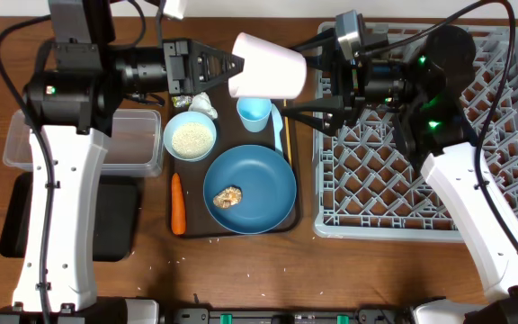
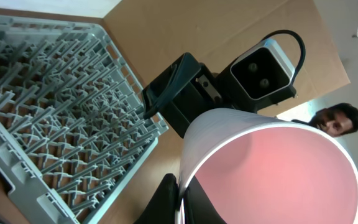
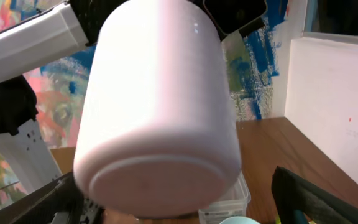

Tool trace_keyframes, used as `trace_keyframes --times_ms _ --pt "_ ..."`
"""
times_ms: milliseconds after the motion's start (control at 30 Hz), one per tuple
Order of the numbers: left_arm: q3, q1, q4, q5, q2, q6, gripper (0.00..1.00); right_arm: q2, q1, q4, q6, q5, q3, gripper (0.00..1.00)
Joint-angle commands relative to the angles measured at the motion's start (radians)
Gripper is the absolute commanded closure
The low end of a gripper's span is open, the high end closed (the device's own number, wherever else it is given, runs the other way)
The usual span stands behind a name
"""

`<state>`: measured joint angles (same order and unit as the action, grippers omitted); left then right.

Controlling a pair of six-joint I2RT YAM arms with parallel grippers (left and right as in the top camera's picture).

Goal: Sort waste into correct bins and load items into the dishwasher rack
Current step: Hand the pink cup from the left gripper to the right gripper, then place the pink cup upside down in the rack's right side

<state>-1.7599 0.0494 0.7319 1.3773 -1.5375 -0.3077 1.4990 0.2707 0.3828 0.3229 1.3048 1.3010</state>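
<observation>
- Overhead view puts the pink cup (image 1: 268, 67) in the air, lying on its side over the far end of the dark brown serving tray (image 1: 288, 221). It sits between the two claws, mouth toward the left arm and base toward the right.
- Left claw (image 1: 234, 65) is closed on the cup's rim. Its wrist view shows one dark finger (image 2: 166, 196) against the outer wall, and the other inside the mouth.
- Right claw (image 1: 299, 79) is spread wide and holds nothing. Its fingers stand either side of the cup's base, apart from it.
- This reads as a hand-over on the way to the dishwasher rack (image 1: 367, 171). To do it well, I judge the right claw should close squarely across the body near the base. The left should let go only once that hold is firm — the smooth, rounded wall could slip.
- Under the cup stand the light-blue cup (image 1: 254, 112), the bowl (image 1: 165, 137) of rice and the plate (image 1: 263, 171). A drop would land among them, so height is worth keeping until the cup is over the rack.
- Room to move: the rack lies just right of the tray with its pegs bare — open slots are close. The right arm's own cables (image 1: 502, 81) hang over the rack's far side.
- Clear tub (image 1: 124, 144) and black tray (image 1: 115, 220) lie on the desk's left, well apart from this path.
</observation>
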Motion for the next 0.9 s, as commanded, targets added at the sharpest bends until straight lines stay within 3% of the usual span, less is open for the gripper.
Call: trace_keyframes --times_ms 0,100,400,533,567,667,733,867 --pt "-0.006 0.013 -0.004 -0.01 0.0 -0.001 0.94 0.003 -0.006 0.032 0.041 -0.005 0.004 0.09" --pt "-0.006 0.022 -0.005 -0.032 0.0 -0.001 0.94 0.003 0.011 0.073 0.05 -0.006 0.004 0.14" --pt "-0.006 0.026 -0.005 -0.044 0.0 -0.001 0.94 0.003 0.032 0.097 0.053 0.001 0.004 0.43" --pt "-0.006 0.026 -0.005 -0.055 0.0 -0.002 0.94 0.003 0.032 0.097 0.081 0.002 0.004 0.52" --pt "-0.006 0.026 -0.005 -0.055 0.0 -0.002 0.9 0.003 0.029 0.097 0.085 0.002 0.004 0.54" --pt "-0.006 0.026 -0.005 -0.066 0.0 -0.001 0.33 0.002 0.005 0.097 0.093 0.001 0.004 0.53" --pt "-0.006 0.023 0.006 -0.13 0.0 0.01 0.05 0.0 -0.029 0.097 0.119 0.002 0.004 0.53" --pt "-0.006 0.005 0.081 -0.368 0.0 0.079 0.02 -0.005 -0.118 0.097 0.194 0.02 0.004 0.54"
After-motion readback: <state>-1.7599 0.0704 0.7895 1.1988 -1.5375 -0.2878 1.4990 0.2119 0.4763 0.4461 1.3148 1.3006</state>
